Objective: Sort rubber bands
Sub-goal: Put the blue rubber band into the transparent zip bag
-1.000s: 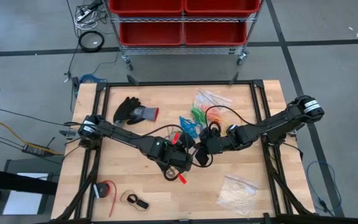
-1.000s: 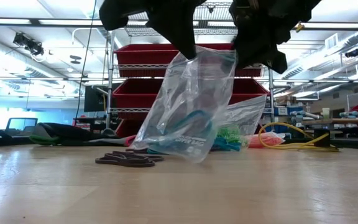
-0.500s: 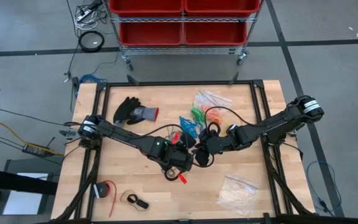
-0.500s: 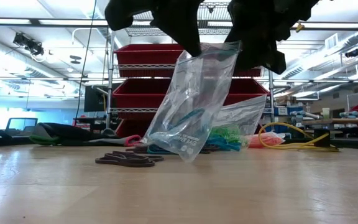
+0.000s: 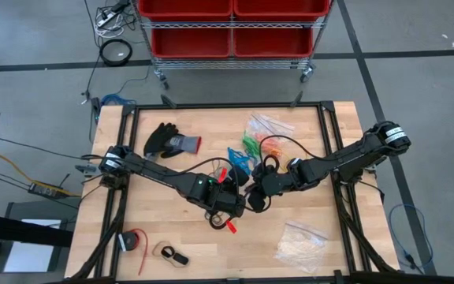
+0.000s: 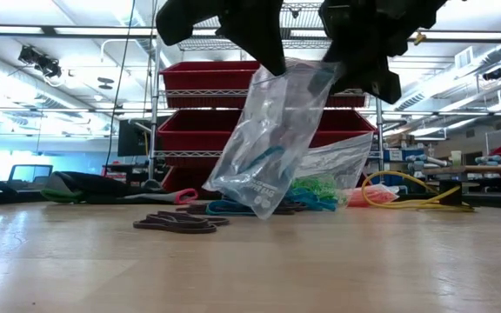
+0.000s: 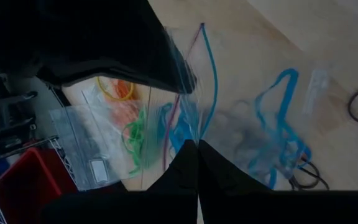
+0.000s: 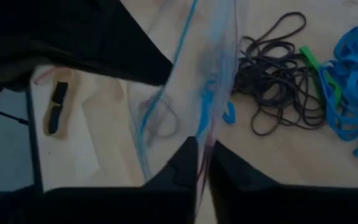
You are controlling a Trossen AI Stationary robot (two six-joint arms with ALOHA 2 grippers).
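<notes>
- We see both grippers meet near the middle of the table, the left gripper (image 5: 235,203) and the right gripper (image 5: 256,197) just beside each other, each closed on the top edge of one clear bag (image 6: 272,139).
- In the left wrist view, the left fingers (image 7: 185,171) are pressed together on the bag's film; in the right wrist view, the right fingers (image 8: 188,168) pinch it in the same way.
- The bag hangs below both grippers, its long axis running downward and tilted, its lower corner near or on the table (image 5: 172,237); we cannot tell which.
- Blue rubber bands (image 7: 281,134) lie inside the bag, directly beneath the grippers.
- The loose rubber bands lie on the table beyond the bag: a black heap (image 8: 278,74) and a blue heap (image 8: 353,81) just beside each other, ahead of the right gripper.
- Green bands (image 5: 250,143) and orange bands (image 5: 272,147) lie farther out on the far side, near other clear bags (image 5: 262,124).
- We judge the right gripper the nearer to these piles; the coming move turns on whether the bag's mouth, held between the two grippers, can be spread open.
</notes>
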